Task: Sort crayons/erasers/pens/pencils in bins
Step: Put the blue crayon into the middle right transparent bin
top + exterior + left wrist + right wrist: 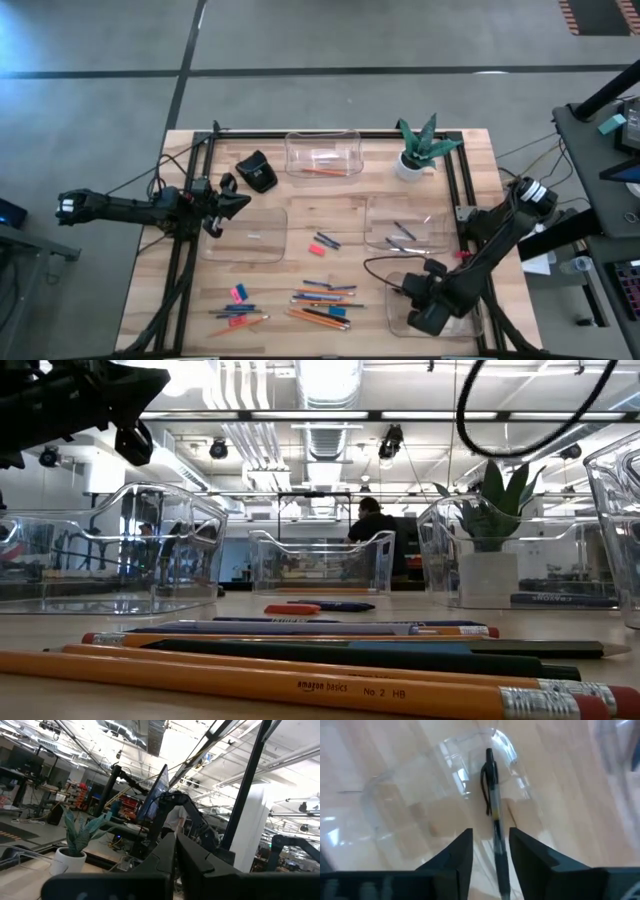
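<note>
Lying between parted right end effector (490,847) fingers: pen (492,800), over bin (420,805).

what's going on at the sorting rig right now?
Right gripper hangs over the near-right bin, jaws apart, with a pen between them lying about level over the bin; looks like a drop, though whether it is free yet is unclear. Left gripper waits shut at the table's left, above the left bin. Most pencils, pens and erasers lie loose along the near edge.
</note>
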Robot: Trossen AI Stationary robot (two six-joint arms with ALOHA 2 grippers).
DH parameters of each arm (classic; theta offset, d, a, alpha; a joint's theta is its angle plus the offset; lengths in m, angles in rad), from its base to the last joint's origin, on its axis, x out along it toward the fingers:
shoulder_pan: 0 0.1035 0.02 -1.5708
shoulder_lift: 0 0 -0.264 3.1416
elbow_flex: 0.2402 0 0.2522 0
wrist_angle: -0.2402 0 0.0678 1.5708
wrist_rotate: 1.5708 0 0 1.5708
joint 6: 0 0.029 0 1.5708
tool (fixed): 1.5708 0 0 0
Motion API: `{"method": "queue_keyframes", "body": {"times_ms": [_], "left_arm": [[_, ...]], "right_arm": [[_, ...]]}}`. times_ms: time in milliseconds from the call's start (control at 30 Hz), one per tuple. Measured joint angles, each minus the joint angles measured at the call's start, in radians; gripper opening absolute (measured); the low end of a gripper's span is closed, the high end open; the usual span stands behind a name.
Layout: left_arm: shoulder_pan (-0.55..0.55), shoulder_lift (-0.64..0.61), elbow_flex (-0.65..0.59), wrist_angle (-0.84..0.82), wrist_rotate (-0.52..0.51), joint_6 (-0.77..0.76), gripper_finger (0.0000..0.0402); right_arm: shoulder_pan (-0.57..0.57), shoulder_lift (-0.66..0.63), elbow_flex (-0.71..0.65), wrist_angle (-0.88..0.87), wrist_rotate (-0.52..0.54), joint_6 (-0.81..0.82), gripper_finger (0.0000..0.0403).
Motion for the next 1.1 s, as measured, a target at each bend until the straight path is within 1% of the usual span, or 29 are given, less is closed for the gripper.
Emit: {"method": "queue_keyframes", "body": {"times_ms": [167, 233, 267, 333, 433, 567, 633, 700, 733, 833, 967, 1033, 1100], "left_arm": [[0.0, 0.0, 0.0, 0.0, 0.0, 0.0, 0.0], [0.0, 0.0, 0.0, 0.0, 0.0, 0.0, 0.0], [0.0, 0.0, 0.0, 0.0, 0.0, 0.0, 0.0], [0.0, 0.0, 0.0, 0.0, 0.0, 0.0, 0.0], [0.0, 0.0, 0.0, 0.0, 0.0, 0.0, 0.0], [0.0, 0.0, 0.0, 0.0, 0.0, 0.0, 0.0], [0.0, 0.0, 0.0, 0.0, 0.0, 0.0, 0.0], [0.0, 0.0, 0.0, 0.0, 0.0, 0.0, 0.0], [0.0, 0.0, 0.0, 0.0, 0.0, 0.0, 0.0], [0.0, 0.0, 0.0, 0.0, 0.0, 0.0, 0.0], [0.0, 0.0, 0.0, 0.0, 0.0, 0.0, 0.0], [0.0, 0.0, 0.0, 0.0, 0.0, 0.0, 0.0], [0.0, 0.0, 0.0, 0.0, 0.0, 0.0, 0.0]], "right_arm": [[-0.002, -0.008, 0.153, -0.249, 0.017, 0.057, 0.0139], [-0.008, -0.007, 0.204, -0.307, 0.058, 0.085, 0.014], [-0.012, -0.007, 0.226, -0.313, 0.099, 0.09, 0.0141], [-0.024, -0.007, 0.264, -0.304, 0.213, 0.078, 0.0141], [-0.061, 0.003, 0.311, -0.241, 0.374, -0.045, 0.0141], [-0.145, 0.021, 0.34, -0.134, 0.503, -0.246, 0.014], [-0.204, 0.025, 0.336, -0.082, 0.529, -0.307, 0.0137], [-0.271, 0.037, 0.327, -0.028, 0.522, -0.356, 0.0133], [-0.301, 0.045, 0.32, 0.001, 0.502, -0.38, 0.0131], [-0.388, 0.075, 0.294, 0.128, 0.395, -0.494, 0.0124], [-0.464, 0.134, 0.278, 0.338, 0.224, -0.647, 0.0118], [-0.488, 0.172, 0.285, 0.383, 0.16, -0.692, 0.0116], [-0.504, 0.215, 0.302, 0.405, 0.133, -0.71, 0.0116]]}}
